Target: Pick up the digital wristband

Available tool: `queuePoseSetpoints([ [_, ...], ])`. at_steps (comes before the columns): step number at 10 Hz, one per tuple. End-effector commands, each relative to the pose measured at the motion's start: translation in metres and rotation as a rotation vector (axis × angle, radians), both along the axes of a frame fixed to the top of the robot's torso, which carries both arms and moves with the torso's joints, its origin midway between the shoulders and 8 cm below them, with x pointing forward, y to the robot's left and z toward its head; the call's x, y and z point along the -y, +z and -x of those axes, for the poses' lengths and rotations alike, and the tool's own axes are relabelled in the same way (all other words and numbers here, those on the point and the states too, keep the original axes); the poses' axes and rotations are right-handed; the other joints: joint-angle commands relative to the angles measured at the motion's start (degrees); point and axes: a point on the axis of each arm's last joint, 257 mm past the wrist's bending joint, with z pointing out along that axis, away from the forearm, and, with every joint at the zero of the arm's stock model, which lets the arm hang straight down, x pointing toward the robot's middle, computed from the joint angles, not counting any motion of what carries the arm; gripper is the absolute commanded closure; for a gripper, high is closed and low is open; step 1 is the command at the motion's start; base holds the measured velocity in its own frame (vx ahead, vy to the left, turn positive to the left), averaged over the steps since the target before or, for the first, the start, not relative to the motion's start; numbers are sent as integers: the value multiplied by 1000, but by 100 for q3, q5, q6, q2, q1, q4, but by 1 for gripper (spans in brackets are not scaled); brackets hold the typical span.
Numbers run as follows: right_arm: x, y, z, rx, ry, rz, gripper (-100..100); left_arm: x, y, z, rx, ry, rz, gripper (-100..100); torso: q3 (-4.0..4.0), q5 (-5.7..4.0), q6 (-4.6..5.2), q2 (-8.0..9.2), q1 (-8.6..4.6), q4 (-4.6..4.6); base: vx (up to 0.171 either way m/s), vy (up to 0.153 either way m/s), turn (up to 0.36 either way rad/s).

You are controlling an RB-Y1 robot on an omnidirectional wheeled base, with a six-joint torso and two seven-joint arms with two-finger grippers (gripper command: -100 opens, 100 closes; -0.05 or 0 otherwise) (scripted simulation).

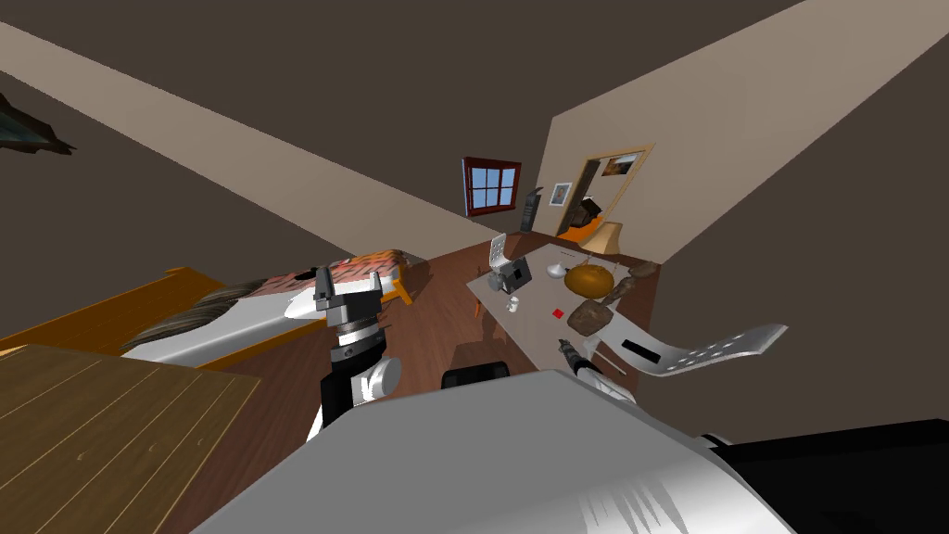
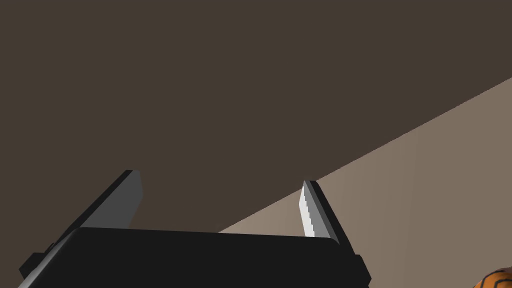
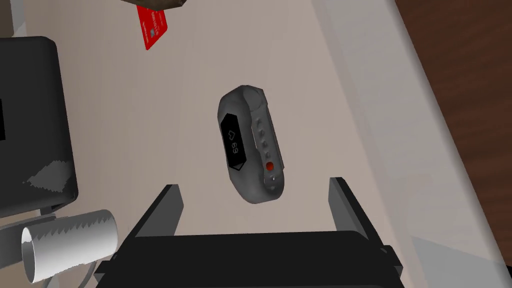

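Our right gripper (image 3: pixel 255 184) stands wide open, its two fingers about a third of the view apart and holding nothing. The digital wristband (image 3: pixel 250 145) lies on the pale table (image 3: pixel 325 75) just ahead of that opening. Its near end reaches in between the fingertips, with a clear gap to the finger on either side. How high the fingers hang above the tabletop we cannot tell.

The band is dark grey and closed into a loop. Its black display (image 3: pixel 233 141) shows a heart outline and the figures 69. Along the strap beside the display runs a row of small studs, and one of them is a red dot (image 3: pixel 270 166).

Farther out on the table lies a red card (image 3: pixel 152 27) with white print too small for us to read. A brown thing (image 3: pixel 155 4) just beyond the card is cut off by the picture's edge. To one side of the band sits a black box (image 3: pixel 32 125), also cut off, and near it a light grey cylinder (image 3: pixel 70 242) with an open end. On the band's other side the table ends at a pale edge, with brown floor (image 3: pixel 465 75) beyond.

Our left gripper (image 1: pixel 348 286) is held up apart from the table, seen against the bed (image 1: pixel 232 315), its fingers open and empty.
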Motion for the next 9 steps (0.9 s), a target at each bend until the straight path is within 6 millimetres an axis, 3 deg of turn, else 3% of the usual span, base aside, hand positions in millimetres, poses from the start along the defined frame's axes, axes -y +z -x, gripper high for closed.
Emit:
queuePoseSetpoints([
  [1, 6, -2, 5, -15, 14, 21, -100, 0, 0, 0, 0, 0, 0, 0, 0, 0, 0, 0, 0, 0, 22, -10, 74],
  [5, 26, -5, 33, -86, 68, 110, -100, 0, 0, 0, 0, 0, 0, 0, 0, -1, 2, 1, -3, 0, 25, -16, 126],
  [6, 21, -5, 28, -75, 57, 92, -100, 0, 0, 0, 0, 0, 0, 0, 0, -1, 0, 0, -3, 0, 13, -14, 37],
  [7, 22, -5, 28, -75, 59, 96, 0, 0, 0, 0, 0, 0, 0, 0, 2, -1, 3, 4, -1, 0, 0, 0, 0],
  [8, 9, -11, 13, -21, -67, -4, -100, 0, 0, 0, 0, 0, 0, 0, 4, 0, 2, 8, 3, 1, -61, -74, 56],
  [9, 13, -10, 13, 6, -121, -32, -100, 0, 0, 0, 0, 0, 0, 0, 13, -4, 0, 24, -18, 5, -70, -87, 41],
])
